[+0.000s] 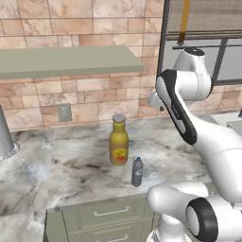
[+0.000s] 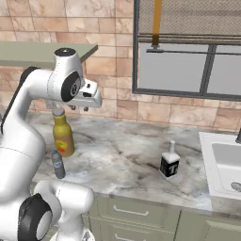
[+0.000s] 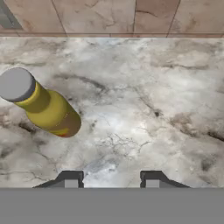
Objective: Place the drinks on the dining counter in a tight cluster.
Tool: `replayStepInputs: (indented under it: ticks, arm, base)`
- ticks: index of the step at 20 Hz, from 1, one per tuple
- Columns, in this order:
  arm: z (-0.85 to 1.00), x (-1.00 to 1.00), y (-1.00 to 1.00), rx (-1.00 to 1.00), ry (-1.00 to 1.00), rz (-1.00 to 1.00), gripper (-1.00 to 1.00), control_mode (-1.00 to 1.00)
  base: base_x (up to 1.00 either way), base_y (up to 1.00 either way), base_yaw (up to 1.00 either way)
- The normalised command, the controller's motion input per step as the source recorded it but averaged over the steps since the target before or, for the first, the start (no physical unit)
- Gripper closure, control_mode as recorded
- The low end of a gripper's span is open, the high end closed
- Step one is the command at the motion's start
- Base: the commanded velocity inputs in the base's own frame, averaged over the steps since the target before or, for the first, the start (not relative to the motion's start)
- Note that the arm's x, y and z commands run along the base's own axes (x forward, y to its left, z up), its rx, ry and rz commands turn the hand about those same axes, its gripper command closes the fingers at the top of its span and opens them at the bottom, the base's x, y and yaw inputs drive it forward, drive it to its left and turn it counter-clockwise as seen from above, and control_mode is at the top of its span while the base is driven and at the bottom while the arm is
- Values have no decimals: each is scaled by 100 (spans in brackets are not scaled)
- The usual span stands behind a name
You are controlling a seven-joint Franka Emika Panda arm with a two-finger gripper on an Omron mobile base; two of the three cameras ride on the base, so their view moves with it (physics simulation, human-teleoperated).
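Hand view: hand [image 3: 109, 179] fingers apart, empty, above marble beside amber bottle [image 3: 43, 105].

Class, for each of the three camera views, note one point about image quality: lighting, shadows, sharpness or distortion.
Left base view: flat, even light; the amber bottle and water bottle cast hardly any shadow. Right base view: the white container label is too blurred to read. Hand view: steep perspective swells the bottle's grey cap, and the marble counter looks soft and smeared.
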Motion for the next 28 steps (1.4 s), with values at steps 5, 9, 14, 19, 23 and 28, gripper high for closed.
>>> replayStepInputs:
  ticks: [5, 9, 14, 19, 23, 28]
  arm:
    - [1, -39, 10, 0, -11, 2, -100, -100]
    - [-7, -16, 25, 3, -21, 21, -100, -100]
    - [-39, 0, 23, 10, -35, 44, -100, -100]
    - [-45, 9, 2, 13, -46, 55, -100, -100]
    - [-27, 1, 5, 6, -29, 65, -100, -100]
    - [-12, -1, -11, 15, -20, 55, -100, -100]
  base:
    - [0, 0, 0]
    - [0, 0, 0]
    - [0, 0, 0]
    - [0, 0, 0]
    - [0, 0, 0]
    - [0, 0, 0]
